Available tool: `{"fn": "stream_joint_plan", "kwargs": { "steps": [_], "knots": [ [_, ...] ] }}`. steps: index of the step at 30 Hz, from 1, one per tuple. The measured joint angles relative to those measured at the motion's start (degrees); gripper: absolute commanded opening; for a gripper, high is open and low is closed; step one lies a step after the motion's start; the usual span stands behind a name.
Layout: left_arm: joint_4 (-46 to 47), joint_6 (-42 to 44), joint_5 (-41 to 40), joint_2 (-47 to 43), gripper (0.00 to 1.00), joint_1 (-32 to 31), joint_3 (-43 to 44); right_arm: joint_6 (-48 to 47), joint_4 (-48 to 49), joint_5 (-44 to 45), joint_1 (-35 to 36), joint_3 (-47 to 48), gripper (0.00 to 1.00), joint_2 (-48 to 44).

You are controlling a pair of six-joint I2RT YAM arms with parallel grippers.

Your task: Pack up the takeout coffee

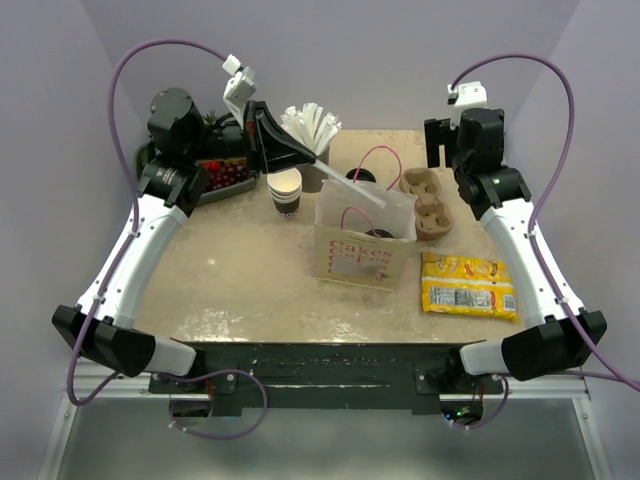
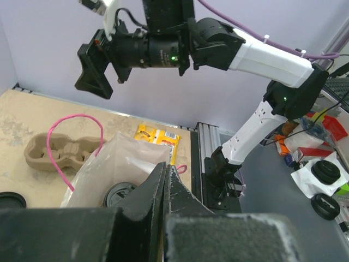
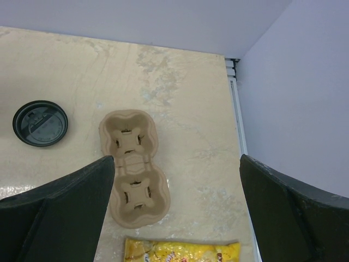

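The takeout coffee (image 2: pixel 120 194) sits inside the paper bag (image 1: pixel 365 255) at the centre of the top view, with only its round black plastic lid showing. The left gripper (image 1: pixel 305 158), upper centre, has its fingers pinched together on a thin white straw (image 1: pixel 355 187) slanting over the bag. The right gripper (image 3: pixel 175 158) is spread wide and holds nothing, above a moulded pulp cup carrier (image 3: pixel 133 166). The table (image 1: pixel 250 270) is mottled beige, and the walls are pale lilac.

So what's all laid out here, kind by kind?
Paper bag: 1
Lidded coffee cup, inside bag: 1
Loose black lid: 1
Stack of cups: 1
Bunch of straws: 1
Single straw, held: 1
Cardboard cup carrier: 1
Yellow snack packet: 1
Tray of red fruit: 1
Total: 9
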Motion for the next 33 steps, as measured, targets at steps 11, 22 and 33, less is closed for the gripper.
{"fn": "stream_joint_plan", "kwargs": {
  "steps": [11, 22, 33],
  "knots": [
    [-5.62, 3.34, -3.85, 6.27, 0.6, -6.56, 1.79, 0.02, -0.74, -4.59, 0.0, 0.35, 0.99, -1.01],
    [-14.58, 16.52, -16.2, 15.28, 0.77, -2.86, 23.47, -0.57, -9.51, -13.68, -0.09, 8.59, 0.99, 2.56],
    [-20.04, 20.39, -42.12, 11.37, 0.85, 13.62, 14.97, 5.49, -15.41, 0.39, -0.11, 19.15, 0.99, 5.99]
  ]
}}
